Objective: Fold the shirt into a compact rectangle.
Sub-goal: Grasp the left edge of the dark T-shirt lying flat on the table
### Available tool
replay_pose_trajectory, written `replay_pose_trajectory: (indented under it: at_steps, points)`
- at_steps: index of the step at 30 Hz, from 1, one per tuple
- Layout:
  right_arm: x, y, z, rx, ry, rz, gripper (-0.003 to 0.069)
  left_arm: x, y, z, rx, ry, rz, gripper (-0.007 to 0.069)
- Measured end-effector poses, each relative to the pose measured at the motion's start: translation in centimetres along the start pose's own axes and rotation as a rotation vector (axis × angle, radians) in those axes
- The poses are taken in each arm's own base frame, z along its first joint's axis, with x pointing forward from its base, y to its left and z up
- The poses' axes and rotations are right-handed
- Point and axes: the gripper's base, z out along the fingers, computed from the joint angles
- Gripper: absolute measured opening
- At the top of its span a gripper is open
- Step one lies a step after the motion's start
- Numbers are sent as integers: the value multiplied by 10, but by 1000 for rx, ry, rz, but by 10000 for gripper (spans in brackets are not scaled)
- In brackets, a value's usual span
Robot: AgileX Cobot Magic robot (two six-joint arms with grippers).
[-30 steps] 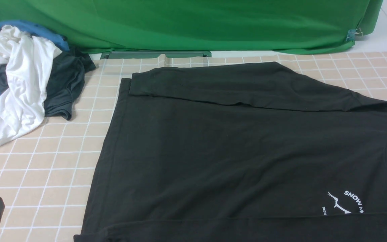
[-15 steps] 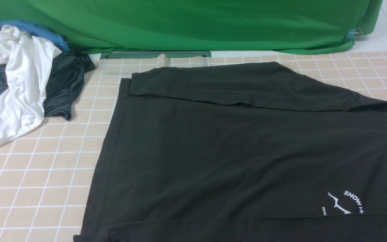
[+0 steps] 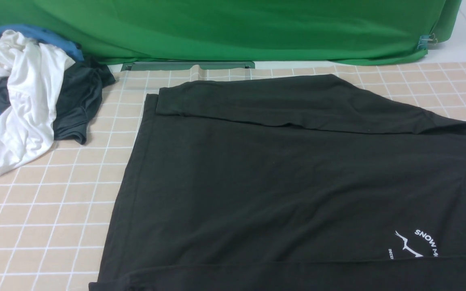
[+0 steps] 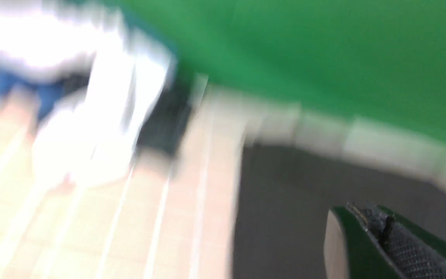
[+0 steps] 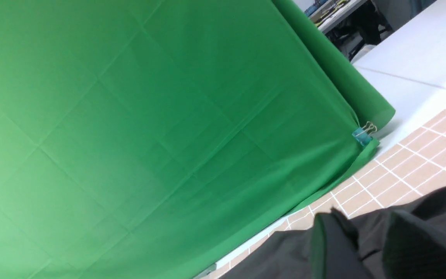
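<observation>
The soft, limp black shirt [image 3: 281,178] should drape, so pinch its hem corners; left gripper [image 4: 356,232] closed, right gripper [image 5: 372,232] parted, both empty.

Surface before me: table [image 3: 55,210], covered in peach cloth with a white grid.
Middle to my right: large black cotton shirt [image 3: 277,182], spread flat, far sleeve folded over its body.
My far left: crumpled white garment [image 3: 26,101], blue garment [image 3: 51,38] and dark grey garment [image 3: 75,109], heaped together, apart from the shirt.

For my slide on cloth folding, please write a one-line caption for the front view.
Black shirt spread on a checked tablecloth, far sleeve folded over it, clothes pile at left.
</observation>
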Motion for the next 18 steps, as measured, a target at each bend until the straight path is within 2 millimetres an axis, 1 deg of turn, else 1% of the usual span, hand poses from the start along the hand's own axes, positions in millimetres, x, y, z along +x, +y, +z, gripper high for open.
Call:
replay_pose_trajectory:
  at_steps: [1, 2, 3, 4, 5, 6, 7, 8, 9, 10, 12, 14, 18]
  points:
    - [0, 0, 0, 0, -3, 3, 238, 2, 0, 9, -1, 89, 24, 22]
    - [-1, 0, 0, -3, -16, 11, 238, 5, 1, 30, 4, 240, 44, 22]
    - [-2, 0, 0, -4, -21, 16, 238, 9, 2, 42, 10, 325, 49, 22]
    - [-4, 3, 0, -10, -13, 17, 235, 18, 5, 60, 15, 440, 50, 22]
    - [-3, 3, 0, -9, -6, 16, 234, 19, 5, 62, 17, 451, 51, 22]
    - [-6, 7, 0, -19, 5, 10, 227, 25, 7, 71, 18, 505, 52, 19]
    - [-11, 16, 0, -38, 47, -17, 205, 32, 7, 79, 18, 550, 56, 17]
    - [-22, 32, 1, -70, 105, -86, 150, 43, 6, 89, 24, 615, 68, 15]
    - [-31, 45, 2, -89, 154, -143, 101, 53, 5, 96, 30, 667, 81, 15]
    - [-39, 58, 5, -104, 214, -192, 67, 60, 1, 100, 39, 695, 96, 15]
    - [-52, 78, 15, -112, 336, -268, 43, 71, -7, 108, 28, 754, 120, 15]
    - [-63, 98, 33, -111, 514, -364, 41, 80, -14, 116, -17, 802, 169, 15]
    - [-61, 111, 67, -101, 790, -474, 40, 89, -22, 127, -66, 842, 237, 20]
